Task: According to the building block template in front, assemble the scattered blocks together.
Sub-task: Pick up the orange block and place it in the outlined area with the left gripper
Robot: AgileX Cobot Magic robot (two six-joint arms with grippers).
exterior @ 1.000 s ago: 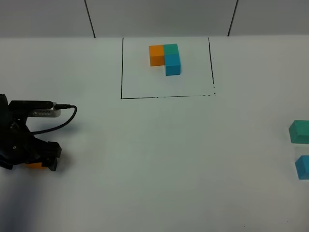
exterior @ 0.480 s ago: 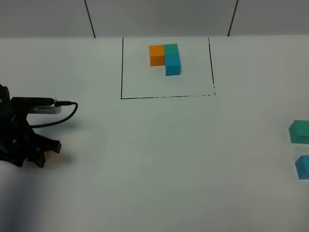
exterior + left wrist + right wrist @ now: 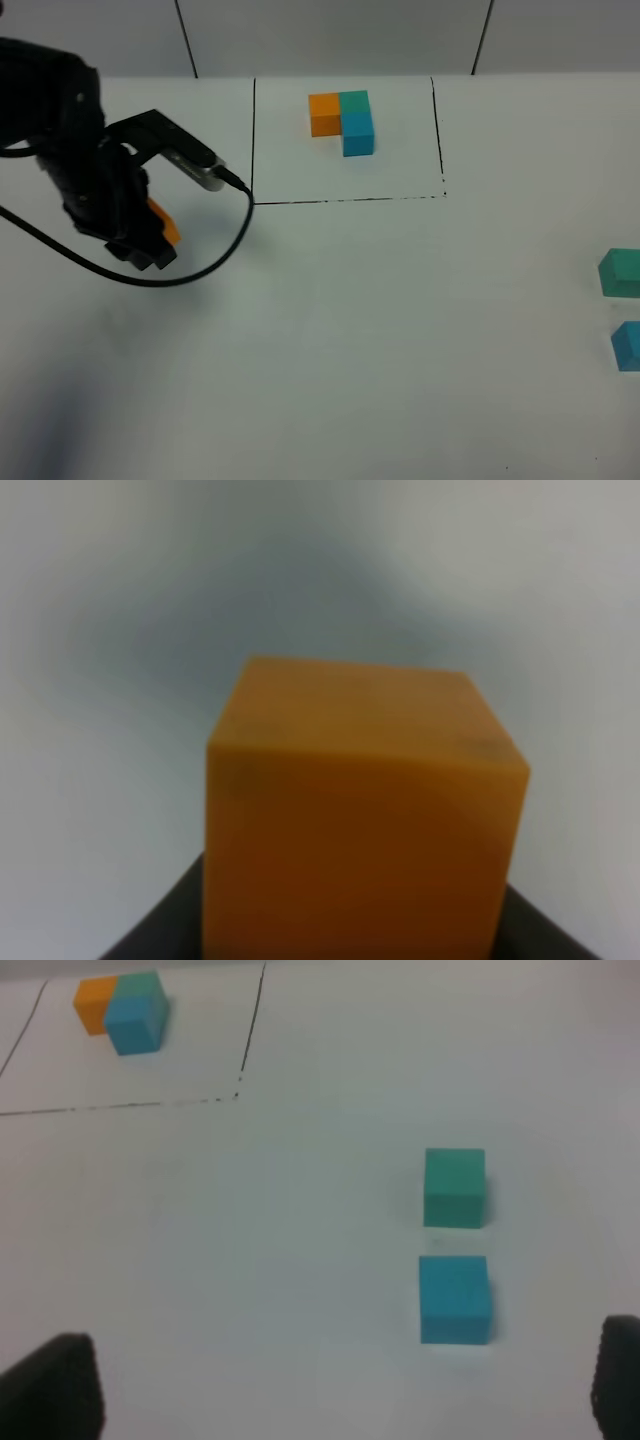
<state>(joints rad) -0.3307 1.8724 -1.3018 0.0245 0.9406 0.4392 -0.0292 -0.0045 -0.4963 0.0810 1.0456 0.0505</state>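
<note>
The left gripper [image 3: 148,240] is clamped on the small matte orange cube [image 3: 360,810], raised over the left side of the desk [image 3: 350,350]. The loose teal-green cube [image 3: 622,272] and sky-blue cube [image 3: 628,345] lie well apart from it at the right edge. They are nearer the right gripper [image 3: 345,1390], whose jaws stand apart.

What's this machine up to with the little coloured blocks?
The left arm's jaws are shut on an orange cube, held above the table. A green cube and a blue cube lie loose at the right, with the right arm's jaws open near them. The three-cube model to copy sits inside the black outline.
</note>
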